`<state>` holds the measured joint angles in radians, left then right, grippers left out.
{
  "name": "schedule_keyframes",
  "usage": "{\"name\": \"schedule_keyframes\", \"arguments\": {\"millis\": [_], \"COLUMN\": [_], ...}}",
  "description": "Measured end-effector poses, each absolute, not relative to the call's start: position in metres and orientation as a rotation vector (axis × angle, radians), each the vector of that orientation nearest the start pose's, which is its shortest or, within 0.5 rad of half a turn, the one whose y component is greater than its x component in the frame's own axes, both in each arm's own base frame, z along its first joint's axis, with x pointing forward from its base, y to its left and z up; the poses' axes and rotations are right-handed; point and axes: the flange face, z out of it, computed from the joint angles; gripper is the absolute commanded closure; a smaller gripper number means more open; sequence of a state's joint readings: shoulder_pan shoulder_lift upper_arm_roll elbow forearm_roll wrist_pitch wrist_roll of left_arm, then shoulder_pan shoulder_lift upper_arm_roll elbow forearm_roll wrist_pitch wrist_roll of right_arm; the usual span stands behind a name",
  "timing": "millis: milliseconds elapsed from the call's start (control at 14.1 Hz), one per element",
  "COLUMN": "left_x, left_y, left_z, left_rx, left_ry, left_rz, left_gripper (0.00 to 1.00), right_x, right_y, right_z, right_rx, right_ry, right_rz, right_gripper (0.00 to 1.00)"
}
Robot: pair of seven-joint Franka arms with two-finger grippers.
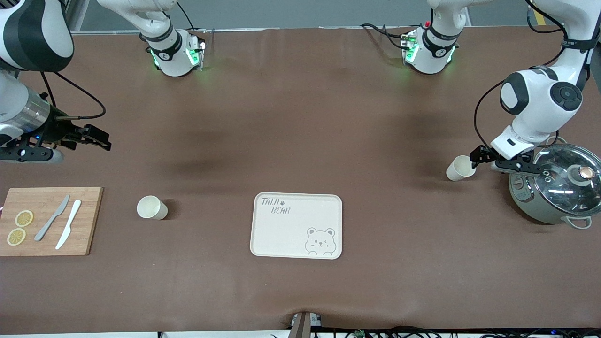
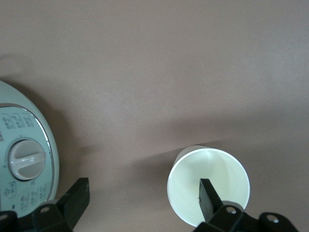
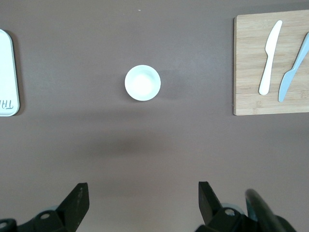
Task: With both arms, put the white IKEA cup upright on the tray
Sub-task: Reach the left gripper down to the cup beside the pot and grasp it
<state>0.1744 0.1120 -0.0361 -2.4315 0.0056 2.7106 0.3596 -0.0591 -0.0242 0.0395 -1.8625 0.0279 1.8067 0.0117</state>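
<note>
The cream tray (image 1: 296, 225) with the bear face lies mid-table, near the front camera. One white cup (image 1: 460, 168) stands upright toward the left arm's end, beside the cooker. My left gripper (image 1: 493, 162) is low over it and open. In the left wrist view (image 2: 143, 188), one finger (image 2: 208, 198) is over the cup's mouth (image 2: 208, 169), and the other is over bare table by the cooker. A second white cup (image 1: 152, 207) stands upright between the tray and the cutting board. My right gripper (image 1: 94, 138) hangs open and empty in the air. It shows in the right wrist view (image 3: 143, 193), which looks down on that cup (image 3: 142, 82).
A grey-green cooker with a glass lid (image 1: 558, 188) stands at the left arm's end, close to my left gripper; its dial shows in the left wrist view (image 2: 19, 164). A wooden cutting board (image 1: 47, 220) with two knives and two lemon slices lies at the right arm's end.
</note>
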Motion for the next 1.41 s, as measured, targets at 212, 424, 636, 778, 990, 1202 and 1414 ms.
{"name": "schedule_keyframes", "arguments": {"millis": [212,424,636,778,990,1202,1414], "left_x": [0.494,0.490,0.489,0.490,0.491,0.489,0.488], "left_y": [0.078,0.081,0.078,0.075,0.066,0.063,0.059], "left_z": [0.265,0.253,0.246,0.244,0.243,0.240,0.233], "left_rx": [-3.066,-3.066,-3.071,-3.073,-3.074,-3.078,-3.084], "left_ry": [0.347,0.354,0.362,0.373,0.401,0.408,0.420], "left_rz": [-0.263,-0.257,-0.242,-0.236,-0.236,-0.224,-0.205], "left_gripper": [0.00,0.00,0.00,0.00,0.00,0.00,0.00], "right_x": [0.552,0.552,0.552,0.552,0.552,0.552,0.555], "right_y": [-0.008,-0.007,-0.007,-0.006,-0.006,-0.006,-0.007], "right_z": [0.519,0.519,0.518,0.518,0.518,0.517,0.500], "right_rx": [-3.114,-3.115,-3.115,-3.115,-3.115,-3.114,-3.115], "right_ry": [0.059,0.056,0.055,0.054,0.054,0.054,0.057], "right_rz": [0.050,0.051,0.052,0.052,0.052,0.052,0.017], "right_gripper": [0.00,0.00,0.00,0.00,0.00,0.00,0.00]}}
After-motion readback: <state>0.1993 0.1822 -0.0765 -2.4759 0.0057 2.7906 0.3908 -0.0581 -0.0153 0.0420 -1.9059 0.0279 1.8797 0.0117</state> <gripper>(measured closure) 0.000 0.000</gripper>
